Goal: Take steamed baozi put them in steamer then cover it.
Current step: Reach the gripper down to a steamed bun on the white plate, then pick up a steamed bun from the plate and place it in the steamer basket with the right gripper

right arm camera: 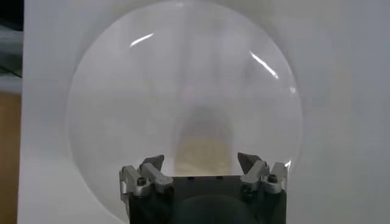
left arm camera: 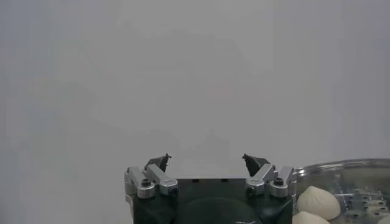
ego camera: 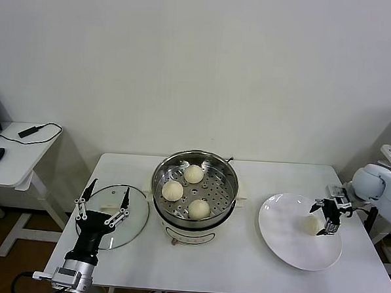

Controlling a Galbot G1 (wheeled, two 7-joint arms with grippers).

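Note:
The steel steamer (ego camera: 194,189) stands uncovered mid-table on its cream base, with three baozi (ego camera: 193,173) (ego camera: 172,190) (ego camera: 199,208) on its perforated tray. One more baozi (ego camera: 311,224) lies on the white plate (ego camera: 283,223) at the right. My right gripper (ego camera: 324,215) hovers open just over it. In the right wrist view that blurred baozi (right arm camera: 204,149) sits between the spread jaws of the right gripper (right arm camera: 200,158). The glass cover (ego camera: 134,215) lies flat left of the steamer. My left gripper (ego camera: 105,197) hangs open above it, holding nothing. In the left wrist view the left gripper (left arm camera: 206,159) is open.
The steamer's rim (left arm camera: 347,167) and a baozi (left arm camera: 317,201) show at the edge of the left wrist view. A side desk (ego camera: 11,156) with a mouse and a cabled device stands at the far left. The plate reaches close to the table's front right edge.

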